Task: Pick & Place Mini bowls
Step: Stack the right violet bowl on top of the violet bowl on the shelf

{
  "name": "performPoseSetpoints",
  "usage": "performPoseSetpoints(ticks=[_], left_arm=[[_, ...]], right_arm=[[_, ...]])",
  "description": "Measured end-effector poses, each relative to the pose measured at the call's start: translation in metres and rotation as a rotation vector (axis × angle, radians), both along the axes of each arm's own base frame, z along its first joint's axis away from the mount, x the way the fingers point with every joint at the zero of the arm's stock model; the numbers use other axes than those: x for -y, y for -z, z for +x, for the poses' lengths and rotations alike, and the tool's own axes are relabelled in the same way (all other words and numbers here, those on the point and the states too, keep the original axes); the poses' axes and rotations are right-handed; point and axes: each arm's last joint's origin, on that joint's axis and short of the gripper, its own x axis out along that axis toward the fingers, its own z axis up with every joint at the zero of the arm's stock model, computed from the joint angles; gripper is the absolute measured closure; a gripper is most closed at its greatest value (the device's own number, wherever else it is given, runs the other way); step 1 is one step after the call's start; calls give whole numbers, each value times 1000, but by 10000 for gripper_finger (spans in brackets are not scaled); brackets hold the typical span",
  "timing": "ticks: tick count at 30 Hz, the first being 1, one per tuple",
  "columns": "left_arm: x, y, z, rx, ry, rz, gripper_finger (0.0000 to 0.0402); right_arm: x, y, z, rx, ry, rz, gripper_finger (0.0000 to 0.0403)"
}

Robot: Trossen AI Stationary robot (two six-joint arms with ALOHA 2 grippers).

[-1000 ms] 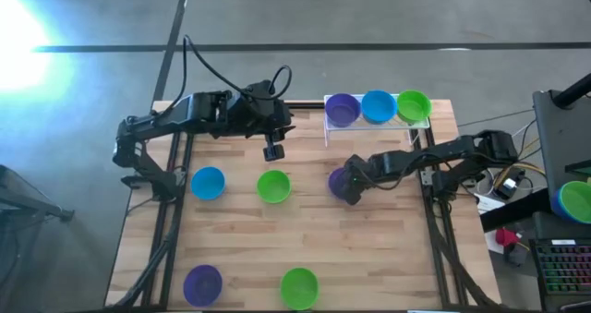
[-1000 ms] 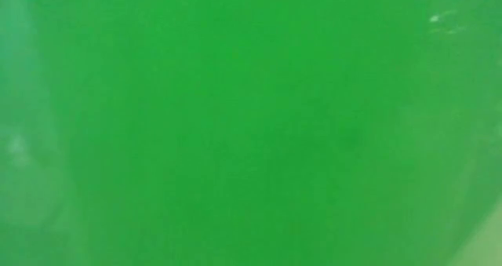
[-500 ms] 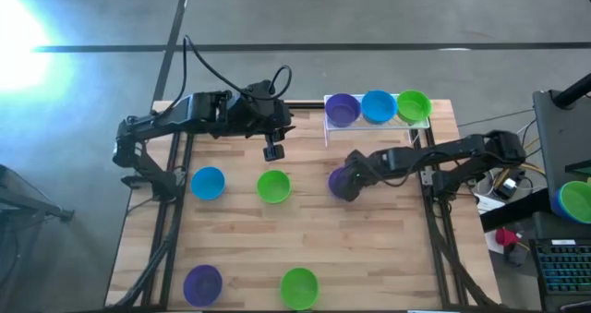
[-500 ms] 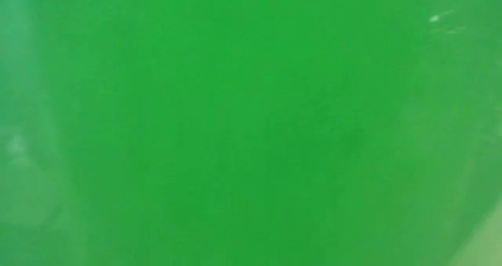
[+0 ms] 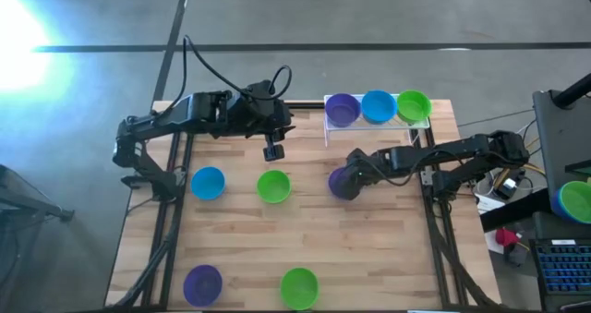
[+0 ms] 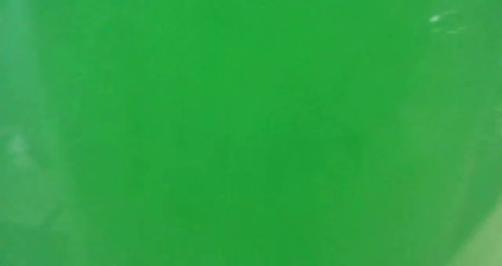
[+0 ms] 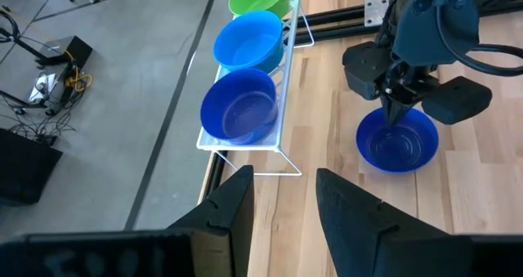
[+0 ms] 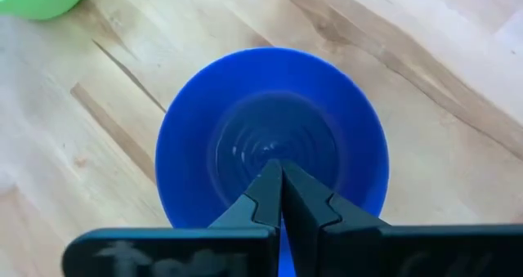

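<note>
While the left gripper point(image 5: 272, 152) hung open above the table, the right gripper point(image 5: 347, 186) was shut, empty, above the purple mini bowl. Grasping was still to come. After that, I judged, came a lift to the white wire rack point(image 5: 329, 128).

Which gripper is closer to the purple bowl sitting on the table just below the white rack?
Right. The right gripper is shut, empty, over that purple bowl. The left gripper hangs open farther off, beside the white rack, above the table.

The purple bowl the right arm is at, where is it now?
In the high view the purple bowl sits right of table centre, just in front of the white rack, with the right end effector shut, empty, over it.
</note>
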Motion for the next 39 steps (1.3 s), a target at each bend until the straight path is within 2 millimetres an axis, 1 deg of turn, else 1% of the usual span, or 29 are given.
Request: performPoseSetpoints(ticks=[4,7,10,15,20,24,30,35,39], left_arm=[[0,0,0,0,0,0,273],[0,0,0,0,0,0,273],[0,0,0,0,0,0,273],[0,0,0,0,0,0,273],[0,0,0,1,0,0,273],[0,0,0,0,-1,0,273],[0,0,0,0,-1,0,273],[0,0,0,0,-1,0,273],[0,0,0,0,-1,0,273]], right_arm=[[0,-3,2,10,0,0,394],[0,-7,3,11,0,0,385],[0,-11,3,1,0,-1,363],[1,-13,2,-20,12,-20,313],[7,-11,-3,-42,190,20,281],[15,-11,-4,-42,241,26,274],[25,-10,-7,-67,274,23,278],[25,1,-6,-120,249,32,279],[25,13,-3,-168,237,56,275]])
